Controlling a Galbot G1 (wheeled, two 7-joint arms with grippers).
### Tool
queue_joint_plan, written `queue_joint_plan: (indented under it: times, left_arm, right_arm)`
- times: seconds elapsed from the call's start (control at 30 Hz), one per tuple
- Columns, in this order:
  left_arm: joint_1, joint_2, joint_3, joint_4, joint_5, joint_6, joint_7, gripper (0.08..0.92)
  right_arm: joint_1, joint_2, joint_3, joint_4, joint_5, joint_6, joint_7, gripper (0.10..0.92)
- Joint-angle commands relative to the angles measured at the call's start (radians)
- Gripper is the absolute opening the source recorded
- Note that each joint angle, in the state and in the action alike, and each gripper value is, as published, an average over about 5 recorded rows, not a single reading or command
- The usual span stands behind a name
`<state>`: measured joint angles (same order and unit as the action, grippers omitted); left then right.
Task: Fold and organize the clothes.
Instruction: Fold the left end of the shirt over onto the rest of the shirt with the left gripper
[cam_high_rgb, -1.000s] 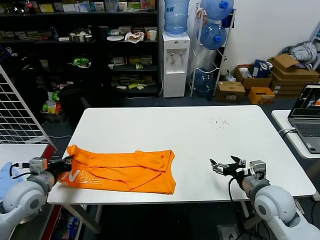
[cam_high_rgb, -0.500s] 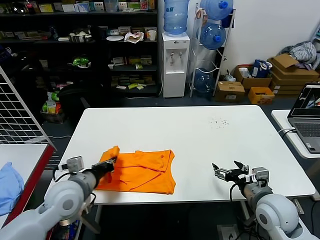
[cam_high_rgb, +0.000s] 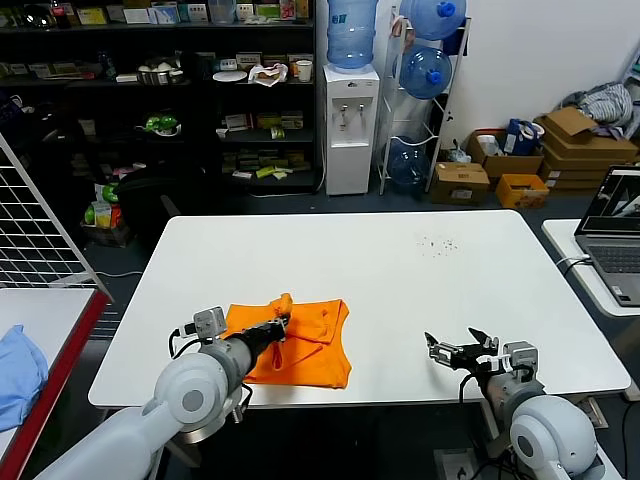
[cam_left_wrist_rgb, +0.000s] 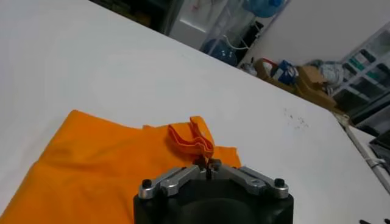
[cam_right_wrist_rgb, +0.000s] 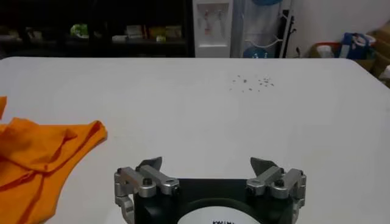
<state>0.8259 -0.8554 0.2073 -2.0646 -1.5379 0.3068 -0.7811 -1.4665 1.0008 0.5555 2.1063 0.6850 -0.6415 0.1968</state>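
Observation:
The orange T-shirt (cam_high_rgb: 312, 352) lies bunched near the front edge of the white table (cam_high_rgb: 400, 270), left of centre. My left gripper (cam_high_rgb: 279, 324) is shut on a raised fold of its fabric, held over the middle of the shirt. In the left wrist view the pinched orange fold (cam_left_wrist_rgb: 194, 137) stands up just past the left gripper (cam_left_wrist_rgb: 207, 165), with the rest of the shirt (cam_left_wrist_rgb: 85, 167) flat below. My right gripper (cam_high_rgb: 458, 351) rests low at the front right of the table, open and with nothing in it. The right wrist view shows the right gripper (cam_right_wrist_rgb: 209, 163) wide apart, with the shirt (cam_right_wrist_rgb: 36, 152) far off to one side.
A light blue cloth (cam_high_rgb: 18, 362) lies on the side table to the left, in front of a wire grid (cam_high_rgb: 40, 230). A laptop (cam_high_rgb: 618, 232) sits on another table at the right. Small dark specks (cam_high_rgb: 437, 243) dot the far right of the tabletop.
My left gripper has carried the shirt's left end rightward over the rest, so the shirt is now much shorter. The right gripper has barely moved.

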Motion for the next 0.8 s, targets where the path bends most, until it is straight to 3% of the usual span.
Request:
queue_joint_plan:
  times: [0.03,0.6,0.8]
  left_arm:
    - [-0.066,-0.092,0.062,0.021,-0.019,-0.006,-0.036,0.104]
    - [-0.086,-0.123,0.081,0.086,0.025,-0.007,0.001,0.106]
    - [-0.069,-0.108,0.066,0.065,0.017,-0.006,0.006,0.221]
  right_arm:
    - [-0.001,0.007,-0.007,-0.001,-0.005,-0.001,0.0,0.921]
    - [0.001,0.002,-0.002,-0.004,0.0,-0.001,0.0,0.921]
    - [0.004,0.0,-0.005,-0.007,0.001,-0.001,0.0,0.921]
